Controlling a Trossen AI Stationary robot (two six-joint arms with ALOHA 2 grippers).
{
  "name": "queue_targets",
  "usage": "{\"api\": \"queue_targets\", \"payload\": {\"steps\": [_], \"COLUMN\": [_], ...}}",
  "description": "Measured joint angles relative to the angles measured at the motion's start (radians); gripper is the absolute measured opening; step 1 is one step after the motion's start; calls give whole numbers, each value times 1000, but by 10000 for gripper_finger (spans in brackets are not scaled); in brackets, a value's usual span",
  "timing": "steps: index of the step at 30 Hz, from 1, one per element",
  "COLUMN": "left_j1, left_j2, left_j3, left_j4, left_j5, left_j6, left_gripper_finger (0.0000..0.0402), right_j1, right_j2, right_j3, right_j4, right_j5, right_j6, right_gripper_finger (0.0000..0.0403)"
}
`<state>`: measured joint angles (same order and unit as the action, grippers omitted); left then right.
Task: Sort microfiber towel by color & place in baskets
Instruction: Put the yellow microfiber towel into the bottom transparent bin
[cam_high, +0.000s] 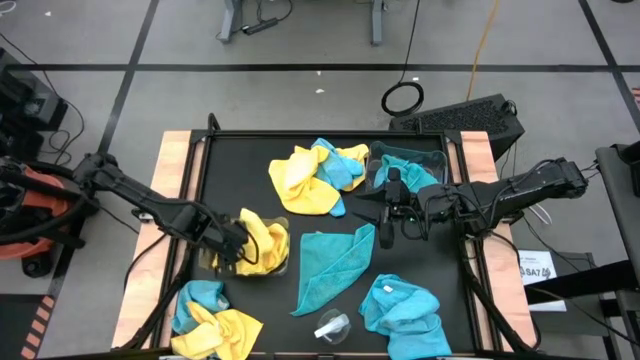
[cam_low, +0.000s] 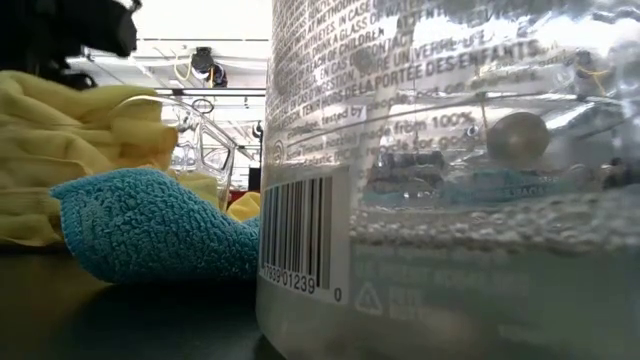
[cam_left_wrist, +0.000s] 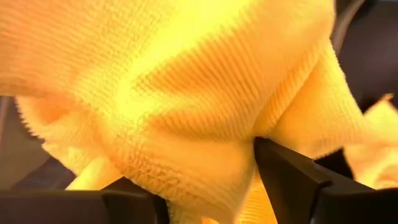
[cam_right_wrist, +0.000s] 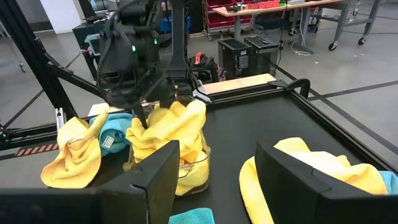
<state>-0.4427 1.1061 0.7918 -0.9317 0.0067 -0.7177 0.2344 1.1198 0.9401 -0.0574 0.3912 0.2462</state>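
- Black tabletop (cam_high: 250, 160), seen from above: the left gripper (cam_high: 232, 243) sits over a clear basket (cam_high: 281, 268) stuffed with yellow towels (cam_high: 262, 243); a second basket (cam_high: 440, 158) behind the right gripper (cam_high: 388, 215) holds teal ones (cam_high: 410, 168).
- Table level: a clear labelled container (cam_low: 450, 180) blocks most of the scene.
- Left wrist: fingers (cam_left_wrist: 292, 177) spread, yellow fabric draped between them; cloth may snag and lift out on retreat.
- Right wrist: jaws parted and empty above the table, facing the yellow-filled basket (cam_right_wrist: 193, 171).
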Motion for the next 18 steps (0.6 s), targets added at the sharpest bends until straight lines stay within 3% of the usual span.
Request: {"api": "queue_targets", "payload": {"steps": [18], "left_j1": [0], "left_j2": [-80], "left_j3": [243], "left_j4": [-196], "left_j5": [-9], "left_j6": [46], "left_gripper_finger": [204], "right_j1": [0], "right_j2": [0], "right_j3": [0], "right_j4": [-10], "right_j5": [-31], "right_j6": [1], "right_gripper_finger": [201]}}
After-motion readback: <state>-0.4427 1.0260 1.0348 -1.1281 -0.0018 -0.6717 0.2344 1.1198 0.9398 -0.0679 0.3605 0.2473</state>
